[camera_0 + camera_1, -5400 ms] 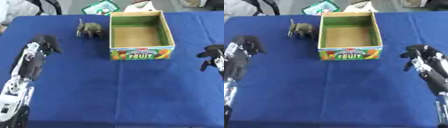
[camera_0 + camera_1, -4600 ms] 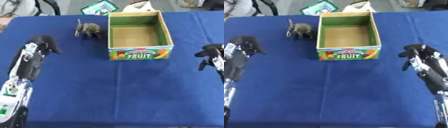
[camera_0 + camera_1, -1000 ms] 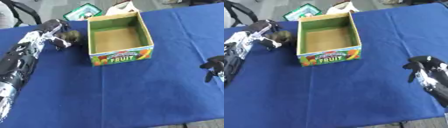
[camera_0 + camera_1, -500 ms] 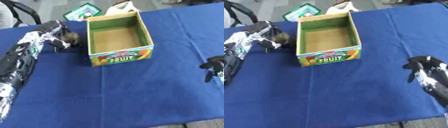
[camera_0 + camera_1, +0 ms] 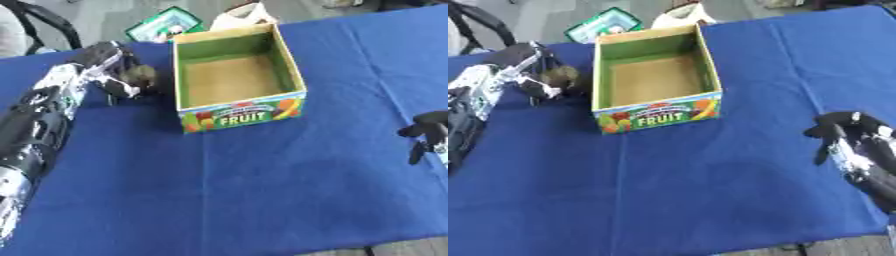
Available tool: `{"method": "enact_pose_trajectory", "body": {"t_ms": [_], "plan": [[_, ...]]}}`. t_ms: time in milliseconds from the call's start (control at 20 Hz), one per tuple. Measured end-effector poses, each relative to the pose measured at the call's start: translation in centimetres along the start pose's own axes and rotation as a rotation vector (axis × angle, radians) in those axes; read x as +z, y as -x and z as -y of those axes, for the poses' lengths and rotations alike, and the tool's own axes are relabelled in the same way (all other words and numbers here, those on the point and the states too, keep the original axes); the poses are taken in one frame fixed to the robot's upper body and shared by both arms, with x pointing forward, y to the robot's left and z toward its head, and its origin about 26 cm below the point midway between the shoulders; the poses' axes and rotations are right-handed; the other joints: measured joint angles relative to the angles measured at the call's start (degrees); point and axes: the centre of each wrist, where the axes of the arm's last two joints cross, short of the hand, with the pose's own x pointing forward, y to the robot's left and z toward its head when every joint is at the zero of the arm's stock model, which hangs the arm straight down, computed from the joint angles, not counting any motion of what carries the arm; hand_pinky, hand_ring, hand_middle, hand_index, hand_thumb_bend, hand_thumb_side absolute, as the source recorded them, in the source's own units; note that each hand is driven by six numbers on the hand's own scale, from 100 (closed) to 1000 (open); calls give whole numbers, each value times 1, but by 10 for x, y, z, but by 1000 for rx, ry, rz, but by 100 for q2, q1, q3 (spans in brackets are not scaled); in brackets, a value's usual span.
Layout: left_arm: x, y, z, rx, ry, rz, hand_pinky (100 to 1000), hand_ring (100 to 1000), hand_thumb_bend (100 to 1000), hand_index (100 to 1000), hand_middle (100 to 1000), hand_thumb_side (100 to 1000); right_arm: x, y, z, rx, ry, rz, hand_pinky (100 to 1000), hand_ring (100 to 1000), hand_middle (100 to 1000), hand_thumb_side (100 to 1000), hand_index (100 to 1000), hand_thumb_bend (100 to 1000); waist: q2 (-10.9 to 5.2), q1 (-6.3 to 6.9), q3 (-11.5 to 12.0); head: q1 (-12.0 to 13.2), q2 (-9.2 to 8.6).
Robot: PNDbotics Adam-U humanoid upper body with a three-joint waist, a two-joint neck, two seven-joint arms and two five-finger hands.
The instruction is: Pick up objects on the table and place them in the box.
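A small olive-brown toy animal (image 5: 140, 75) stands on the blue table just left of the box. My left hand (image 5: 107, 66) has come in from the lower left and sits against the toy's left side. Its fingers (image 5: 116, 86) curl round the toy and hide part of it. The cardboard box (image 5: 243, 113), marked FRUIT on its front wall, has green inner walls and a bare brown floor with nothing in it. My right hand (image 5: 843, 132) hangs over the table's right side with its fingers relaxed, holding nothing.
A green packet (image 5: 164, 25) and a white bag (image 5: 246, 12) lie beyond the table's far edge behind the box. The blue tablecloth (image 5: 262, 180) spreads bare in front of the box. The near table edge shows at the lower right.
My left hand has gone from mid-table left up to the toy animal and closed round it. The camera has tilted, so the whole picture sits askew. The right hand has hardly moved.
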Motion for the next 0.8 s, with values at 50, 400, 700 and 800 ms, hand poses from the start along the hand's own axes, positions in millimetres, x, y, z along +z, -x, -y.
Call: {"method": "enact_pose_trajectory", "body": {"t_ms": [50, 400, 700, 800], "plan": [[0, 0, 0, 9, -17, 4, 197, 110, 100, 283, 100, 224, 0, 0, 0, 0, 1, 0, 360, 656, 512, 415, 686, 100, -2, -1, 3, -2, -1], [0, 1, -13, 45, -94, 34, 183, 100, 100, 262, 100, 231, 3, 2, 1, -1, 6, -9, 360, 656, 512, 415, 686, 100, -60, -17, 69, -28, -1], [1, 5, -26, 60, -114, 53, 308, 220, 100, 411, 201, 235, 5, 3, 0, -3, 7, -15, 360, 657, 512, 415, 686, 100, -122, -31, 113, -47, 2], [1, 4, -26, 55, -76, 55, 486, 441, 212, 640, 446, 281, 5, 3, 0, -3, 8, -16, 360, 657, 512, 415, 686, 100, -129, -31, 112, -47, 2]]}}
